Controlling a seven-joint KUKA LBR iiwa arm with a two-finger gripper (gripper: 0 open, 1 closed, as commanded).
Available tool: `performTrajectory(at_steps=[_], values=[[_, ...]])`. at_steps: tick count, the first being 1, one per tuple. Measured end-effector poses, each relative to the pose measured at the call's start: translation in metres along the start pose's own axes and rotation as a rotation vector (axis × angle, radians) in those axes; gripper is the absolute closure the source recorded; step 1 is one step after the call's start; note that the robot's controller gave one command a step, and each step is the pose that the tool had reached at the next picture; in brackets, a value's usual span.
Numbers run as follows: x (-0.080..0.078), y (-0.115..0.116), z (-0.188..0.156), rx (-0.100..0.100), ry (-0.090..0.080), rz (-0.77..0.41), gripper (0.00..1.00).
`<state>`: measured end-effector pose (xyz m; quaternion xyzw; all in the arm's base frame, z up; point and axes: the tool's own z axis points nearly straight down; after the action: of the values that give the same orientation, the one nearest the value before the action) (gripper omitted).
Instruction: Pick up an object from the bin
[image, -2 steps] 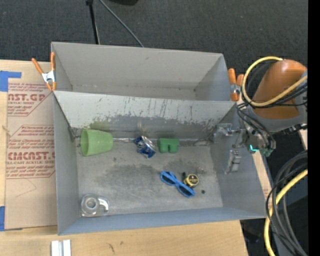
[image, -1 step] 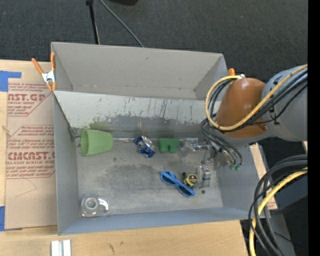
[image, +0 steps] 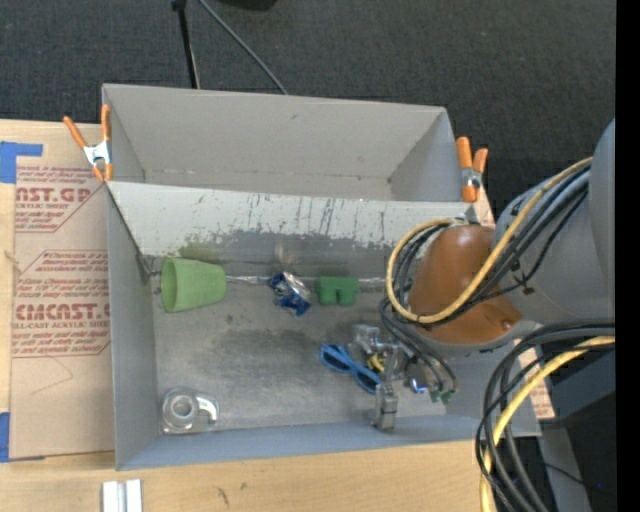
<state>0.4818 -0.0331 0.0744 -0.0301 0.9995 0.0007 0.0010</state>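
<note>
I'm on approach: gripper (image: 385, 400) low beside the blue thing (image: 343, 360), open or closed I can't tell. Next, centre over it and close.

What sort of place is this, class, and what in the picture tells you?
Probably a robotics lab's grasping test rig: a cabled robot gripper hangs inside a grey metal bin holding small things, like a green cup.

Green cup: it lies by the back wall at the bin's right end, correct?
Not quite. The camera view shows the green cup lying by the back wall at the bin's left end. The right end is where the end effector is, next to a blue plastic piece.
</note>
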Motion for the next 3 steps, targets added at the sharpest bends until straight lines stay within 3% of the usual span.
performTrajectory(at_steps=[1,2,3], values=[[-0.001,-0.001,-0.001,0.001,0.001,-0.001,1.0],[-0.009,0.011,-0.135,0.003,-0.007,-0.027,1.0],[-0.009,0.072,-0.052,-0.002,0.009,-0.065,1.0]])
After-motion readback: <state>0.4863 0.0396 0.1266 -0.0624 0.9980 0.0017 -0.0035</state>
